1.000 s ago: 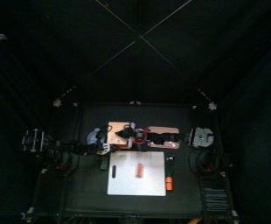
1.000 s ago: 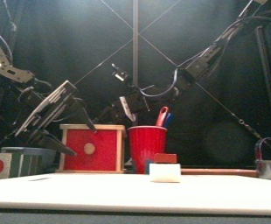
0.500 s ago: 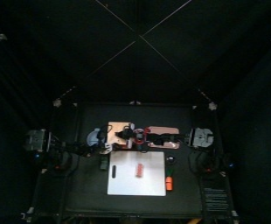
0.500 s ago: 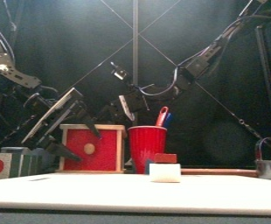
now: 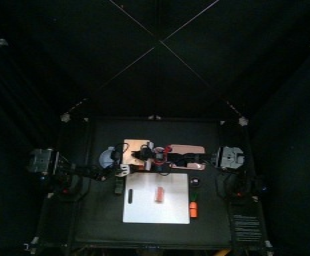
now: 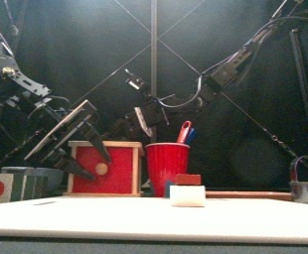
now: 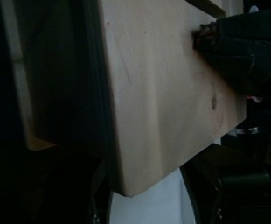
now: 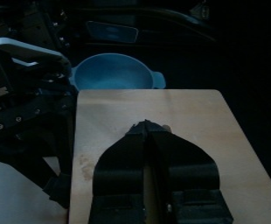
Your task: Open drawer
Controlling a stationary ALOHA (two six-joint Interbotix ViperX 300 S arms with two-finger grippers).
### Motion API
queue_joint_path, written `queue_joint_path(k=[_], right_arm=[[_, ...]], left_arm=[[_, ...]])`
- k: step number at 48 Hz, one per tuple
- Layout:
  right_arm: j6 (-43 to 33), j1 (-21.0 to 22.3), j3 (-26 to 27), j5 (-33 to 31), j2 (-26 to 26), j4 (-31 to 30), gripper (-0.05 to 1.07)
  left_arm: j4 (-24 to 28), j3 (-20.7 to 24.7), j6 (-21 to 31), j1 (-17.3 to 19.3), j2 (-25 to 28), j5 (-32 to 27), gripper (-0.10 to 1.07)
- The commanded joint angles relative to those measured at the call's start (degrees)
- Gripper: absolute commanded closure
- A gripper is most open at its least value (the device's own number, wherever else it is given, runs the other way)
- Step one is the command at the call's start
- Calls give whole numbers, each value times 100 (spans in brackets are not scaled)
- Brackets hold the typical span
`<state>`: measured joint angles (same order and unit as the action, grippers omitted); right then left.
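Observation:
The drawer (image 6: 105, 168) is an orange-tan wooden box with a red front and a pale knob, standing left of the red cup (image 6: 168, 169). In the top view the drawer (image 5: 139, 145) sits at the table's back left. My left gripper (image 6: 93, 164) hangs in front of the drawer's face by the knob, jaws apart. The left wrist view shows the drawer's wooden top (image 7: 162, 96) very close. My right gripper (image 8: 149, 129) is shut, its tip resting on the drawer's top (image 8: 202, 122); it also shows in the front view (image 6: 143, 121).
A blue bowl (image 8: 114, 72) lies left of the drawer. A white sheet (image 5: 158, 198) covers the table's front middle, an orange object (image 5: 194, 209) beside it. A small white block (image 6: 186, 192) stands in front of the cup; a dark mug (image 6: 307, 187) at right.
My left arm has turned a little, its jaws still at the drawer's front by the knob. The right gripper has stayed on the drawer's top.

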<state>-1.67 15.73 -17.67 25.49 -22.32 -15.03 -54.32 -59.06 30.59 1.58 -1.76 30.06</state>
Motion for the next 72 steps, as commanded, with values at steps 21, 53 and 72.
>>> queue_joint_path(k=[21,53,72], right_arm=[[-9,-88,123,26,141,0,98],[0,-62,132,9,123,9,98],[26,97,264,-360,114,9,98]], left_arm=[[-9,114,-18,0,-9,123,19],[26,123,0,-448,-26,-316,32],[-527,211,44,-1468,-88,-439,32]])
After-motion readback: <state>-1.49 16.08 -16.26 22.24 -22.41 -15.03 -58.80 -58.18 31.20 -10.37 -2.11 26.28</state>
